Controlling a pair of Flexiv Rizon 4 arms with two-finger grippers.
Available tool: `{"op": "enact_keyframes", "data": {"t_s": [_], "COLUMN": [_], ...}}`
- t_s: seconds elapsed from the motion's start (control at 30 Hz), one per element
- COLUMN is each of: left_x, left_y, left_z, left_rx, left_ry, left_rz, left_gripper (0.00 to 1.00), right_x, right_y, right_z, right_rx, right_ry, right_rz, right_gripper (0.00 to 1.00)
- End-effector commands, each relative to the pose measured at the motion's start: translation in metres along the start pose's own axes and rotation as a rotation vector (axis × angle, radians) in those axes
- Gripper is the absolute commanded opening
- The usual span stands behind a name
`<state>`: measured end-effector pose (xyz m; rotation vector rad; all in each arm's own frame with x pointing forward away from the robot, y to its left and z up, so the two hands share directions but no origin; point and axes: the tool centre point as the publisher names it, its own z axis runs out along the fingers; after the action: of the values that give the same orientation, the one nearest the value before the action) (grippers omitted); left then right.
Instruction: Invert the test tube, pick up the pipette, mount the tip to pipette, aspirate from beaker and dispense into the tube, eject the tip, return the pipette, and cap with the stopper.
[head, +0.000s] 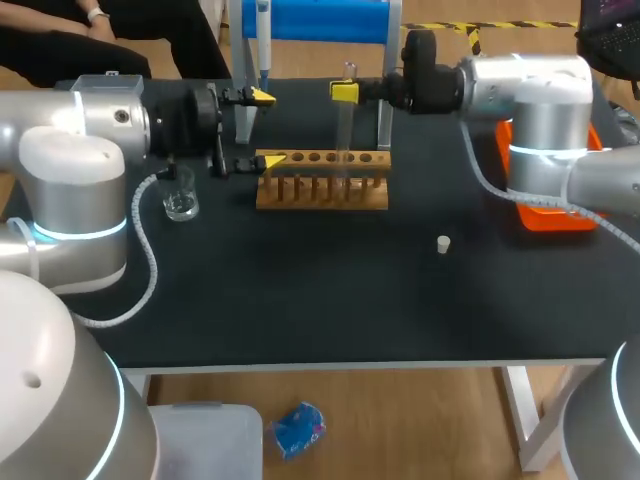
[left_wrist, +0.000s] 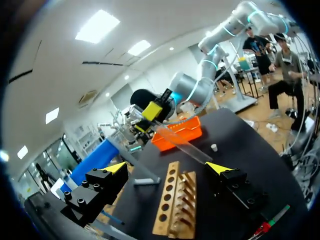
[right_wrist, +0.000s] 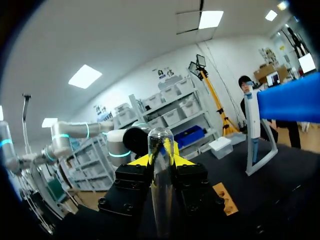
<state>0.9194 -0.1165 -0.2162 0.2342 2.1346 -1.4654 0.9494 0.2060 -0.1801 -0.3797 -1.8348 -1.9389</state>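
The right gripper (head: 344, 92) clenches the glass test tube (head: 343, 135) near its upper end, upside down over the wooden rack (head: 322, 190) on the desk (head: 300, 300). The left gripper (head: 265, 128) hangs released alongside. Light, slick and brittle, the tube likely needs a gentle hold.

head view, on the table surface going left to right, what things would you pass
glass beaker → wooden test tube rack → white stopper → orange tray; the test tube overlaps the rack, so it is left out
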Motion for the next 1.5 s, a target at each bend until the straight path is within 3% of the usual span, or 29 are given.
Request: {"op": "enact_keyframes", "data": {"t_s": [0.03, 0.1, 0.17, 0.67, 0.7, 0.73, 0.8, 0.83, 0.87, 0.97, 1.43, 1.5], "left_x": [0.016, 0.022, 0.025, 0.025, 0.026, 0.027, 0.027, 0.027, 0.027, 0.029, 0.03, 0.035], "left_y": [-0.011, -0.016, -0.015, -0.015, -0.02, -0.022, -0.024, -0.026, -0.029, -0.033, -0.032, -0.031], "left_z": [-0.001, -0.002, 0.0, 0.0, 0.001, 0.002, 0.002, 0.002, 0.001, 0.002, 0.003, 0.006], "left_rx": [0.105, 0.156, 0.109, 0.109, 0.167, 0.185, 0.181, 0.207, 0.205, 0.225, 0.208, 0.157], "left_ry": [-0.143, -0.187, -0.189, -0.189, -0.203, -0.217, -0.221, -0.236, -0.247, -0.238, -0.225, -0.154], "left_rz": [0.425, 0.523, 0.562, 0.562, 0.614, 0.634, 0.772, 0.79, 0.875, 1.011, 1.009, 1.089], "left_gripper": [1.0, 1.0, 1.0, 1.0, 1.0, 1.0, 1.0, 1.0, 1.0, 1.0, 1.0, 1.0], "right_x": [0.006, 0.012, 0.016, 0.016, 0.016, 0.015, 0.013, 0.013, 0.014, 0.017, 0.019, 0.007], "right_y": [0.004, 0.004, 0.006, 0.006, 0.006, 0.008, 0.008, 0.007, 0.003, -0.009, -0.01, -0.016], "right_z": [-0.001, -0.002, -0.003, -0.003, -0.003, -0.005, -0.007, -0.008, -0.008, -0.013, -0.014, -0.015], "right_rx": [-0.032, -0.038, 0.004, 0.004, 0.004, -0.006, -0.027, -0.044, -0.041, -0.034, -0.046, -0.031], "right_ry": [-0.028, -0.029, -0.074, -0.074, -0.074, -0.074, -0.069, -0.069, -0.077, -0.11, -0.115, -0.139], "right_rz": [0.233, 0.42, 0.506, 0.506, 0.506, 0.53, 0.605, 0.67, 0.731, 0.903, 0.912, 0.908], "right_gripper": [0.0, 0.0, 0.0, 0.0, 0.0, 0.0, 0.0, 0.0, 0.0, 0.0, 0.0, 0.0]}}
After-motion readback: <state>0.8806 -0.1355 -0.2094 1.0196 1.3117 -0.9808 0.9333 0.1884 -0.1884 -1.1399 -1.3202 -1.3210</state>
